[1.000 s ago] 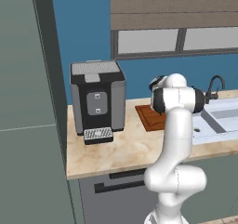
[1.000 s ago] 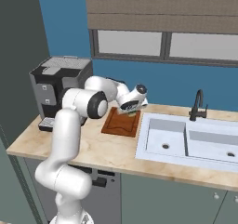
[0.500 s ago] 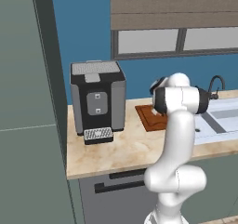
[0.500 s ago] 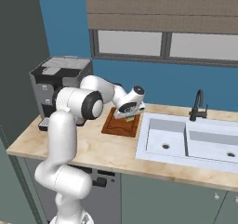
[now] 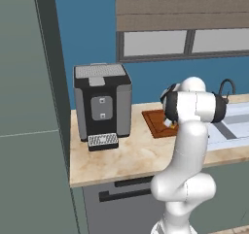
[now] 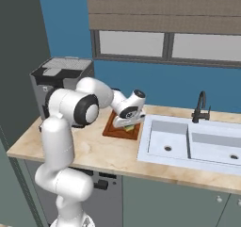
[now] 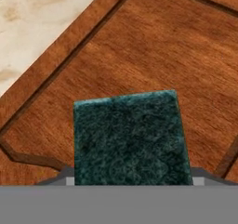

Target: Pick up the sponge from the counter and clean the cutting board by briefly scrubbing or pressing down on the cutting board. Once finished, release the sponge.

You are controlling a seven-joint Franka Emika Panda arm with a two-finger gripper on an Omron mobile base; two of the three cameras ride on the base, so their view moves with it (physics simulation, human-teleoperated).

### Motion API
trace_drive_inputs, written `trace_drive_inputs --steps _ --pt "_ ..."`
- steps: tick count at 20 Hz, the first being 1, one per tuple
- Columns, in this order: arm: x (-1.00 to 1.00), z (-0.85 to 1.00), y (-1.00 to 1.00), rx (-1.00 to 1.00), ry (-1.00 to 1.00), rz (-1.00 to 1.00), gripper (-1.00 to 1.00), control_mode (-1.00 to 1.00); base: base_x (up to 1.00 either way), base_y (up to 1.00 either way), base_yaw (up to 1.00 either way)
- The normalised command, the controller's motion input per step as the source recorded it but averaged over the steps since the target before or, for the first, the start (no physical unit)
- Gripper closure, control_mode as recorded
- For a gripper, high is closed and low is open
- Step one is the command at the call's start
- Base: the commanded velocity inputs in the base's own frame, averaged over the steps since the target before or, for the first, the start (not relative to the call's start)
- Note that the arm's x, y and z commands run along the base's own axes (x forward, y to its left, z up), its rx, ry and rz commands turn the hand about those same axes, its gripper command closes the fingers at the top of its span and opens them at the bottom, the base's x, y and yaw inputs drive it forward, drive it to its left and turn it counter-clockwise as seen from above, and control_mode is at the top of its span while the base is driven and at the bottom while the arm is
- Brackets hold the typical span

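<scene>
Right under your gripper (image 6: 128,123) the sponge (image 7: 130,138) sits green side up on the cutting board (image 7: 153,46), inside the groove. The jaws grip it. Lift straight off; counter (image 7: 35,15) lies beyond.

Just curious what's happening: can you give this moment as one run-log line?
step: scrubbing | sponge: on cutting board, green side up | arm: low over board | counter: coffee machine left

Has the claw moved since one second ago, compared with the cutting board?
Yes. In the right base view the claw has come down and toward the near edge of the cutting board, with the sponge under it.
</scene>
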Motion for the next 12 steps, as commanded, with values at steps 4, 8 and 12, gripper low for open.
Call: trace_drive_inputs --steps 4,8,12 --pt "-1.00 -0.50 0.00 0.00 0.14 0.07 1.00 -1.00 0.00 0.00 0.00" --pt "-1.00 -0.50 0.00 0.00 0.13 0.07 1.00 -1.00 0.00 0.00 0.00" --pt "-1.00 -0.48 0.00 0.00 0.12 0.08 1.00 -1.00 0.00 0.00 0.00"
